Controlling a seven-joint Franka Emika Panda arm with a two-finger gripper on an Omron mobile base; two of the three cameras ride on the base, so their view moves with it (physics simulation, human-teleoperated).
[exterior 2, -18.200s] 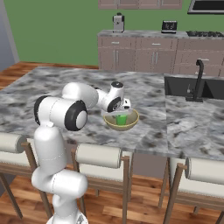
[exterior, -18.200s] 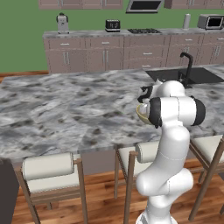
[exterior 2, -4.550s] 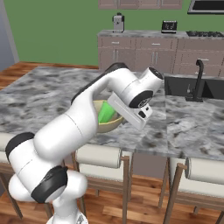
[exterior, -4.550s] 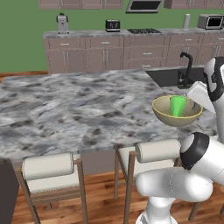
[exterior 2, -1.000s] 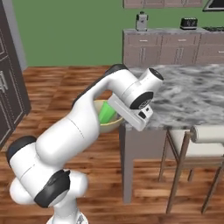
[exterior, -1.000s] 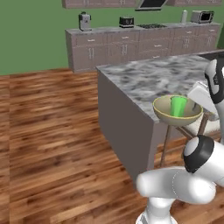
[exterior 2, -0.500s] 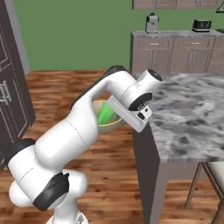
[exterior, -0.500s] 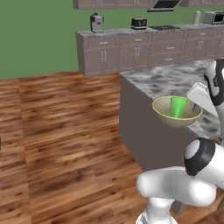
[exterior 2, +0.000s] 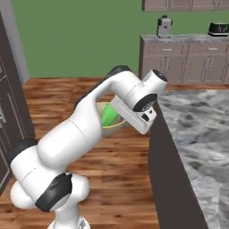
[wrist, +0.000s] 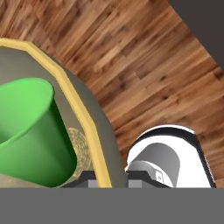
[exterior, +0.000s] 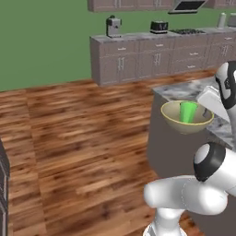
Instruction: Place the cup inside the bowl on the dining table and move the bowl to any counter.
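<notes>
A: While the arm holds it up, where is the bowl point(exterior: 187, 123)?

B: In the air, beside the end of the table point(exterior: 186, 88), off its edge and over the wood floor point(exterior: 83, 138). In the right base view the bowl point(exterior 2: 107, 129) sits behind the forearm, left of the table's dark end panel.

A: And the cup point(exterior: 188, 112)?

B: Inside the bowl, leaning a bit. The hand view shows the cup point(wrist: 33, 131) resting against the pale inside wall, near the yellow rim of the bowl point(wrist: 83, 116).

A: What is the gripper point(wrist: 107, 179) doing?

B: Its jaws are pinched on the bowl's rim, one fingertip inside and one outside. The wall runs straight down between them.

A: Is the bowl touching the table?

B: No, it hangs clear of the marble top.

A: Anything behind?

B: A counter point(exterior: 152, 36) with taupe cabinets along the green wall, with a coffee maker point(exterior: 112, 26) and a toaster point(exterior: 159, 26) on it. In the right base view the same counter point(exterior 2: 188, 40) stands past the table's far end.
</notes>
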